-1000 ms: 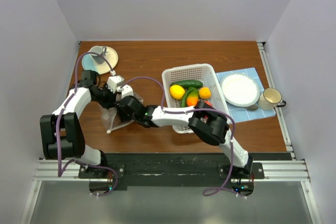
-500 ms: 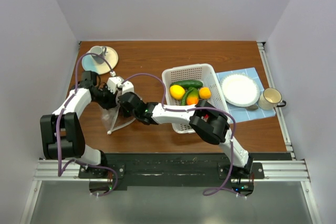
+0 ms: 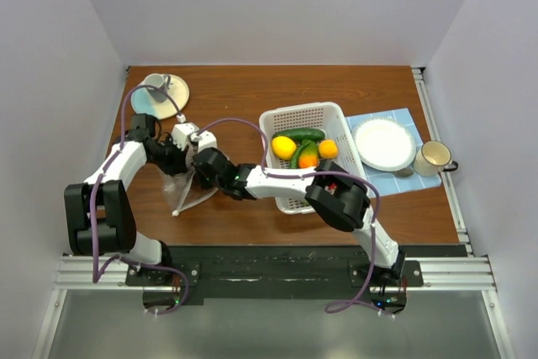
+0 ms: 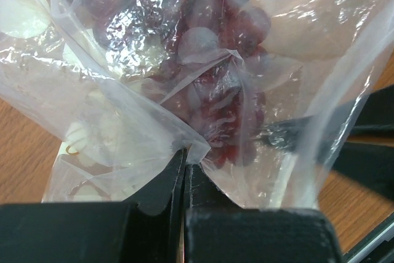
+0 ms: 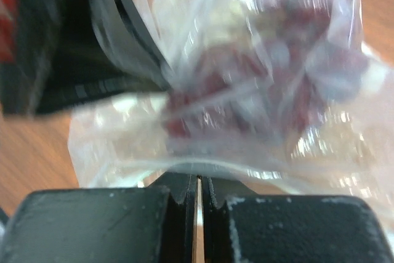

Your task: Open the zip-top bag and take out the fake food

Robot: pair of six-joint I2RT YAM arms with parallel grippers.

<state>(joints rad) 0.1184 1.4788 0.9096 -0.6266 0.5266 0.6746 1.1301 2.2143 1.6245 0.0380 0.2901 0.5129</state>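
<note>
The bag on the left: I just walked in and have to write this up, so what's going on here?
Both arms are on the clear bag: the left end effector and the right end effector are each shut on a fold of its plastic. Dark purple grapes are inside it. A lemon, an orange and a cucumber lie in the white basket beside it.
</note>
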